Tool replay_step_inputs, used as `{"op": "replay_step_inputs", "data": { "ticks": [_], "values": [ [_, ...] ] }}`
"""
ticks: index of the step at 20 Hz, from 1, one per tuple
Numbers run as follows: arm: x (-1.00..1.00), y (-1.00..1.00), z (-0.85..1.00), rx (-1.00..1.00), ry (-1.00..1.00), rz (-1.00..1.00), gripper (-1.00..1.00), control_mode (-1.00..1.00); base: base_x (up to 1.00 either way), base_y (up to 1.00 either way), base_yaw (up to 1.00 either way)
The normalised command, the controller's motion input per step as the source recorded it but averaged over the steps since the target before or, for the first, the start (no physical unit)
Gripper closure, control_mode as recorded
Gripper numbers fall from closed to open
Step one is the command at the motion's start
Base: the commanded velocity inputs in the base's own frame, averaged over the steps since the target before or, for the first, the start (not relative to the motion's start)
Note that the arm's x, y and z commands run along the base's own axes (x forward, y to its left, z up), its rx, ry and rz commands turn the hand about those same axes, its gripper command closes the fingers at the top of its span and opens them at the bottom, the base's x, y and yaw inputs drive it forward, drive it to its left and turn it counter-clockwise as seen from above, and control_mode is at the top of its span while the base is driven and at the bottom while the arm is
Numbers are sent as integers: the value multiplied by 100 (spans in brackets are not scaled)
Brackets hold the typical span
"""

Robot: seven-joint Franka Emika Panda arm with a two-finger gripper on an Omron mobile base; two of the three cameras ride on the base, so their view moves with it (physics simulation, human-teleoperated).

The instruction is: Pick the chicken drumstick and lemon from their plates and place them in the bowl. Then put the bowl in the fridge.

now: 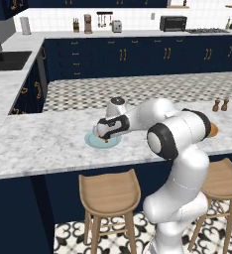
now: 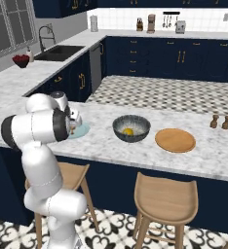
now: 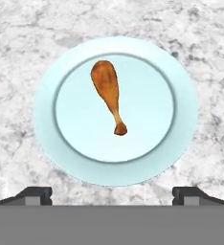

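- The end effector (image 3: 112,194) is hovering with its fingers spread apart, gripping nothing.
- The small orange-brown chicken drumstick (image 3: 107,93) is lying directly below it, on the pale blue round plate (image 3: 75,158).

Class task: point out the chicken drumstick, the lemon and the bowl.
chicken drumstick (image 3: 106,83), hand view, on its meaty end.
lemon (image 2: 128,131), right base view, on its top.
bowl (image 2: 117,124), right base view, on its left rim.
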Motion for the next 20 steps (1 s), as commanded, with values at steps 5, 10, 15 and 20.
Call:
{"op": "replay_step_inputs", "data": {
  "ticks": [5, 10, 15, 20],
  "values": [
    [50, 13, -16, 0, 0, 0, -100, -100, 0, 0, 0],
    [41, 0, -37, 0, 0, 0, -100, -100, 0, 0, 0],
    [40, 4, -44, 0, 0, 0, -100, -100, 0, 0, 0],
    [38, 3, -40, 0, 0, 0, -100, -100, 0, 0, 0]
  ]
}}
